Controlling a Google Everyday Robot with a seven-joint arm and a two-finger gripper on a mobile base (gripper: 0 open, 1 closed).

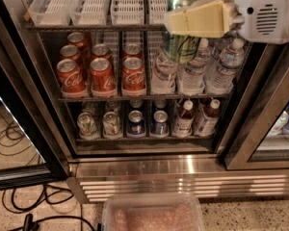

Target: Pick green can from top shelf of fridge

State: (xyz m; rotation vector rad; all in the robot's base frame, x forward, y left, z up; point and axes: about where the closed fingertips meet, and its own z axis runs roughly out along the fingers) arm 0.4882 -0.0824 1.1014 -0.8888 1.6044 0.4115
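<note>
The green can (pixel 182 48), pale green-white with a silver top, hangs in front of the right end of the top shelf (pixel 86 27) of the fridge (pixel 183 167). My gripper (pixel 183 20) is at the upper right, its pale yellow fingers (pixel 202 18) clamped across the can's upper body. The white wrist housing (pixel 267 11) extends to the right. The can's lower half shows in front of the water bottles on the shelf below. The top shelf's white slotted trays (pixel 127 4) hold nothing that I can see.
Red cola cans (pixel 103 73) and water bottles (pixel 197 71) fill the middle shelf. Small cans (pixel 135 121) and small bottles (pixel 195 117) stand on the bottom shelf. The glass door (pixel 19 129) stands open at left. Cables (pixel 29 201) lie on the floor. A clear tub (pixel 154 213) sits at the bottom.
</note>
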